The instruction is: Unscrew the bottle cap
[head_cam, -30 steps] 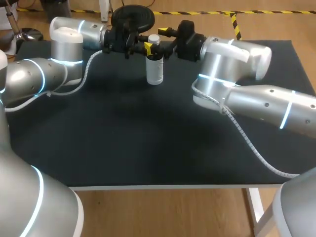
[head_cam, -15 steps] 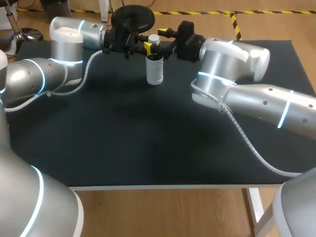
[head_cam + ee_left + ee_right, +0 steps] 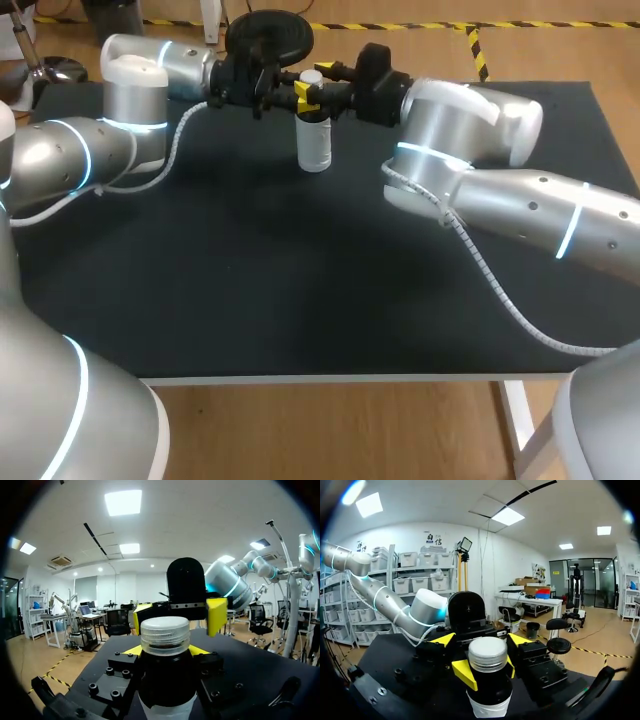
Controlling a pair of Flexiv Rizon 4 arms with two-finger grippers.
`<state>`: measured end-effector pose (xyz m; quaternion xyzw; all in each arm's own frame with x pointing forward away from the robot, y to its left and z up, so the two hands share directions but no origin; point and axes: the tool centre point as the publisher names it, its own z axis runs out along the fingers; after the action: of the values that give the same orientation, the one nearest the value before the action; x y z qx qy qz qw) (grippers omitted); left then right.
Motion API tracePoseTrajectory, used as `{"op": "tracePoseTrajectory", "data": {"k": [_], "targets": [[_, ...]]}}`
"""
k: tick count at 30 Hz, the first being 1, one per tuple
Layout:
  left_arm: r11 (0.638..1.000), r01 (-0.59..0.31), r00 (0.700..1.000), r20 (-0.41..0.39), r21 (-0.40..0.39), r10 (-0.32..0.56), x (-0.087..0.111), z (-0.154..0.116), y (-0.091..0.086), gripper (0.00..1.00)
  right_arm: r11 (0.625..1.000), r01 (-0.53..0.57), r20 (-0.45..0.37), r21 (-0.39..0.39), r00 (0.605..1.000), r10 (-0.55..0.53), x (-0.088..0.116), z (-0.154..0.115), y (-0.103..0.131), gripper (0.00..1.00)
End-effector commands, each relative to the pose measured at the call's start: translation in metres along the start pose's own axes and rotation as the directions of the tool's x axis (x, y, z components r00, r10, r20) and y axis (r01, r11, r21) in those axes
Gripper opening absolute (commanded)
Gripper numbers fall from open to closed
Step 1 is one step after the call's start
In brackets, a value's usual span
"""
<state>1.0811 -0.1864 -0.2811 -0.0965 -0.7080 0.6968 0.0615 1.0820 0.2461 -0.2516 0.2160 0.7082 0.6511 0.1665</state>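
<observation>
1. the bottle (image 3: 314, 146) stands upright at the far middle of the dark tabletop (image 3: 300, 280). its lower body is pale and its shoulder dark. a pale ribbed cap (image 3: 311, 77) sits on the neck.
2. our left hand (image 3: 165, 652) comes in from the left at shoulder height. in the left wrist view its yellow tips press on both sides of the bottle just under the cap, so we log it as clamped on the bottle.
3. our right hand (image 3: 487, 670) comes in from the opposite side, facing the left hand, with its fingers straddling the top of the bottle.
4. the right hand's fingers stand apart. in the left wrist view one yellow fingertip (image 3: 216, 616) shows a gap to the side of the cap, so there is no grip on the cap.
</observation>
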Motion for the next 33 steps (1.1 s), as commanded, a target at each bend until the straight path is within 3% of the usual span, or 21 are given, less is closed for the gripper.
{"op": "tracePoseTrajectory", "data": {"k": [1, 11, 19, 27, 33], "targets": [[1.000, 0.000, 1.000, -0.009, 0.004, 0.000, -0.006, -0.001, 0.001, 0.00, 1.000, 0.001, -0.008, 0.001, 1.000, -0.001, 0.001, 0.002, -0.002, 0.00], [1.000, 0.000, 1.000, -0.009, 0.004, 0.000, -0.006, -0.001, 0.001, 0.00, 1.000, -0.011, -0.102, 0.018, 0.995, 0.013, -0.003, -0.003, -0.007, 0.00], [1.000, 0.000, 1.000, -0.009, 0.004, 0.000, -0.006, -0.001, 0.001, 0.00, 0.999, -0.009, -0.277, 0.031, 0.961, 0.017, -0.007, -0.005, -0.008, 0.00], [1.000, 0.000, 1.000, -0.009, 0.004, 0.000, -0.006, -0.001, 0.001, 0.00, 0.998, -0.023, -0.525, 0.051, 0.850, 0.047, -0.007, -0.002, -0.004, 0.00], [1.000, 0.000, 1.000, -0.009, 0.004, 0.000, -0.006, -0.001, 0.001, 0.00, 0.999, 0.022, -0.679, 0.036, 0.735, 0.008, -0.003, 0.001, -0.002, 0.00]]}}
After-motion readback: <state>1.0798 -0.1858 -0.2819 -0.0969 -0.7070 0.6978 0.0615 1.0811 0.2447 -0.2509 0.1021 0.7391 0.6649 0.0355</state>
